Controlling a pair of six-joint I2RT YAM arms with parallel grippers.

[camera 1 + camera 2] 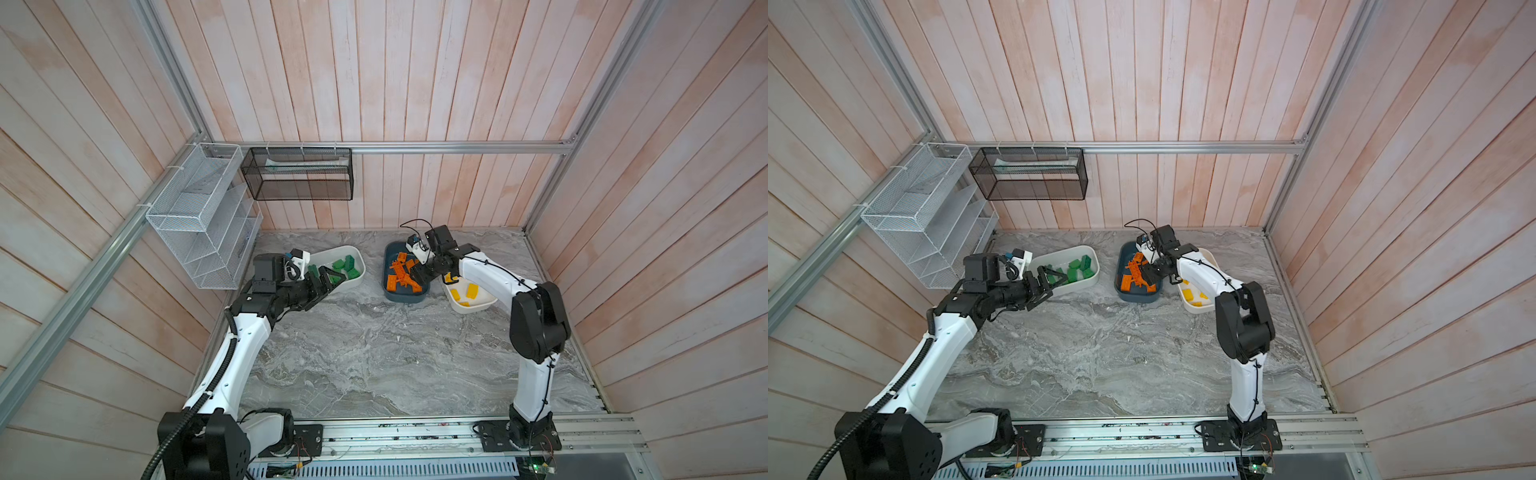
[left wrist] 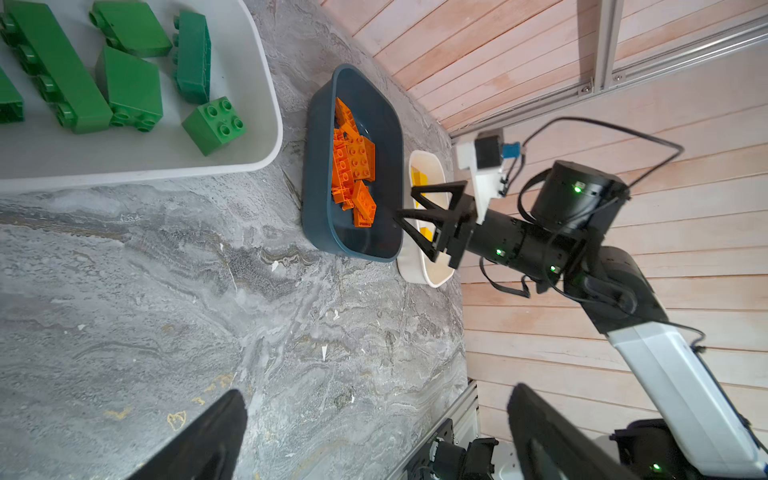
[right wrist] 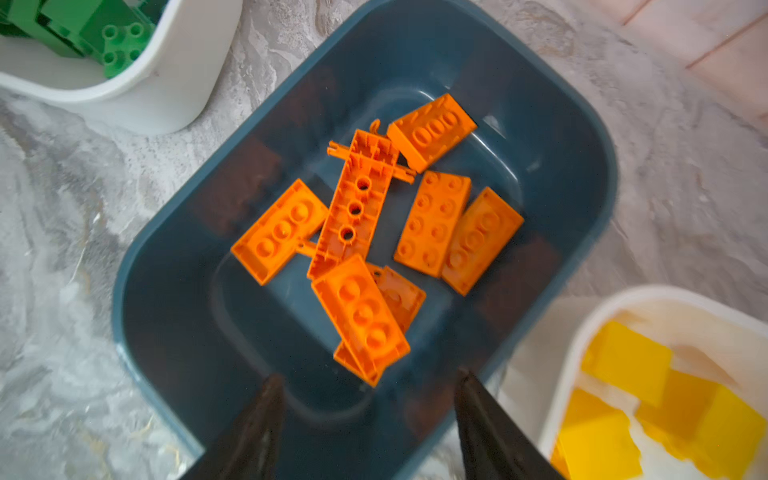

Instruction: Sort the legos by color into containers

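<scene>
Three containers stand at the back of the table in both top views. A white tub on the left holds green legos. The dark teal tub in the middle holds orange legos. A white tub on the right holds yellow legos. My right gripper hangs open over the teal tub's near end with nothing between its fingers. An orange brick, blurred, lies tilted on the pile just beyond the fingertips. My left gripper stands wide open and empty at the green tub's near corner.
A white wire rack and a black mesh basket hang on the back-left walls. Grey marble tabletop stretches in front of the tubs. Wooden walls enclose three sides, and a metal rail runs along the front.
</scene>
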